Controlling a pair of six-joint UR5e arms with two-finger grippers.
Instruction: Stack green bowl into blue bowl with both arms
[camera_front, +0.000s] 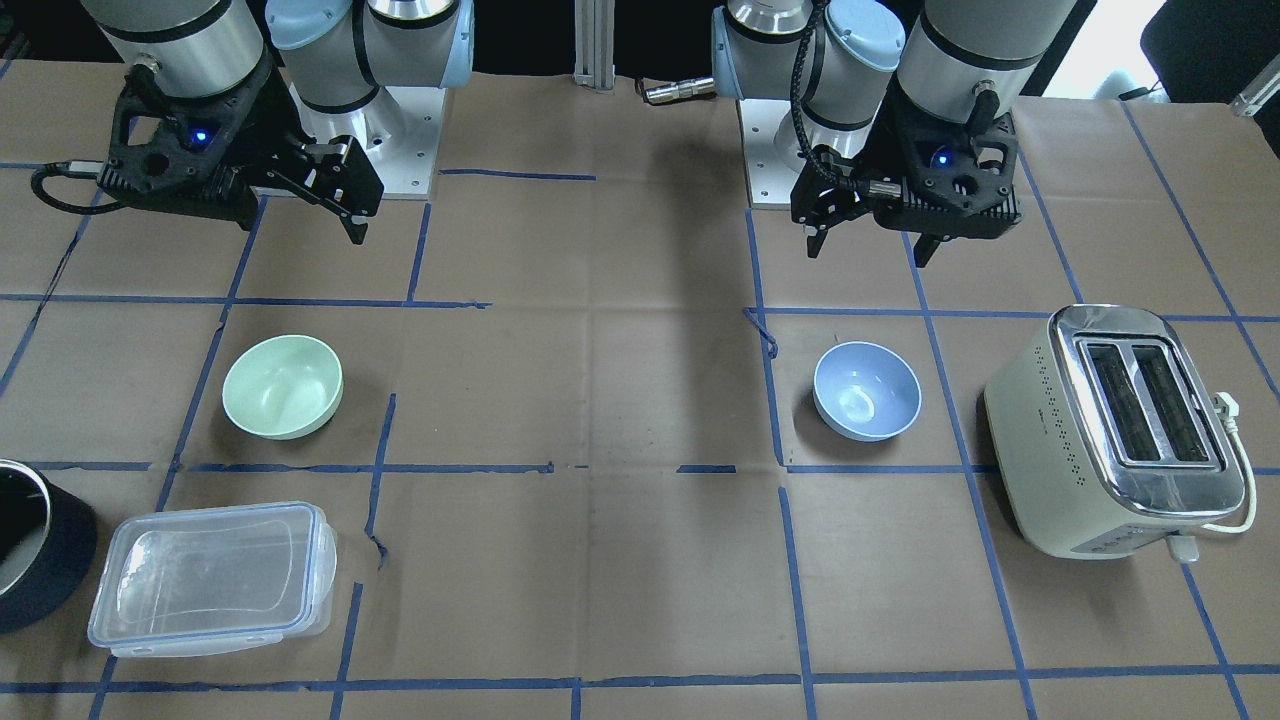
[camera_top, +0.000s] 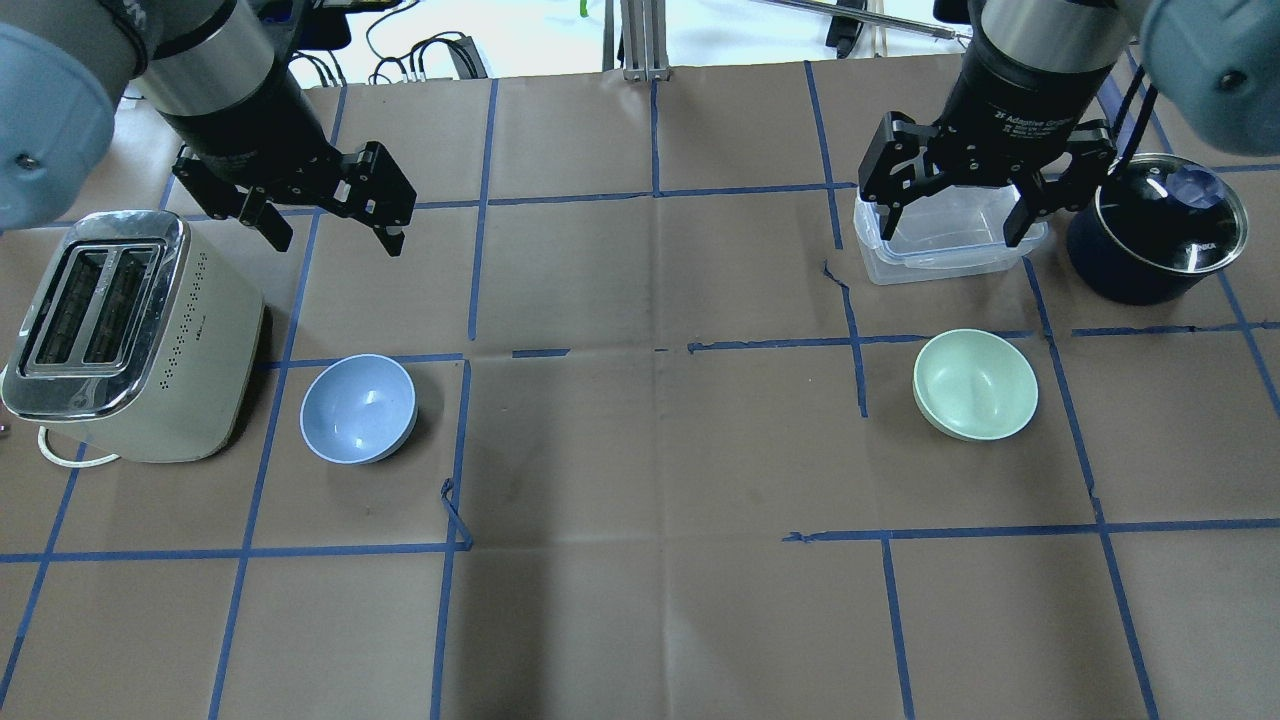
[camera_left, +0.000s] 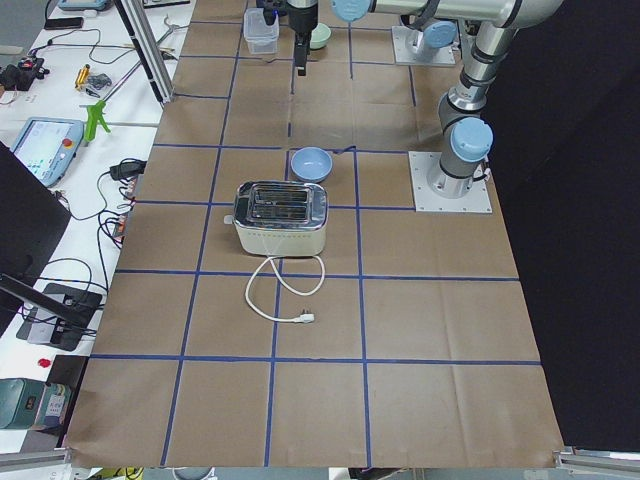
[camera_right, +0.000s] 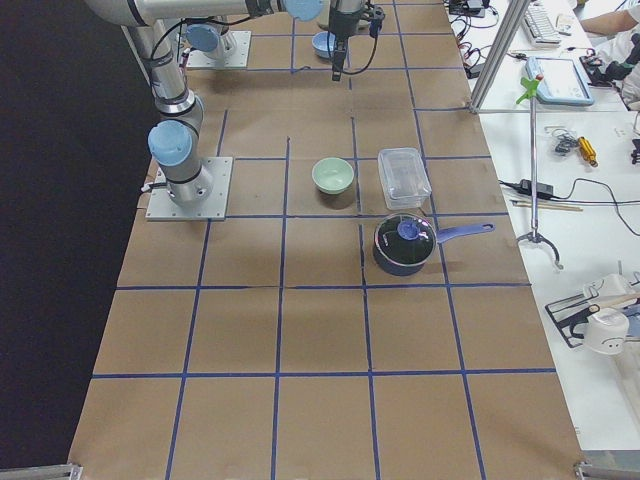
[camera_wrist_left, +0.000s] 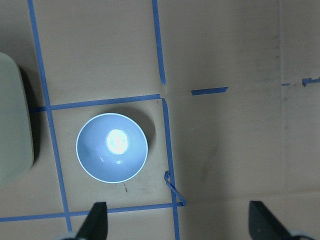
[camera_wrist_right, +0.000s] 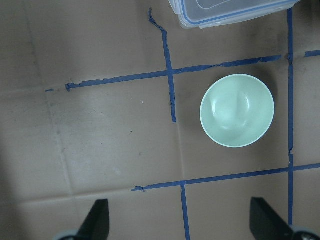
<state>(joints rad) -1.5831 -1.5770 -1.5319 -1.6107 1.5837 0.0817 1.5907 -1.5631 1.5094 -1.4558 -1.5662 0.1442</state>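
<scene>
The pale green bowl (camera_top: 975, 385) sits upright and empty on the table's right half; it also shows in the front view (camera_front: 283, 386) and the right wrist view (camera_wrist_right: 237, 110). The light blue bowl (camera_top: 358, 408) sits upright and empty on the left half, beside the toaster; it also shows in the front view (camera_front: 866, 391) and the left wrist view (camera_wrist_left: 112, 147). My left gripper (camera_top: 335, 243) is open and empty, raised above the table behind the blue bowl. My right gripper (camera_top: 952, 232) is open and empty, raised above the table near the green bowl.
A cream toaster (camera_top: 110, 330) stands just left of the blue bowl, its cord trailing off to the left. A clear blue-rimmed container (camera_top: 900, 262) and a dark pot (camera_top: 1160, 230) with a glass lid stand behind the green bowl. Blue tape lines grid the brown table cover.
</scene>
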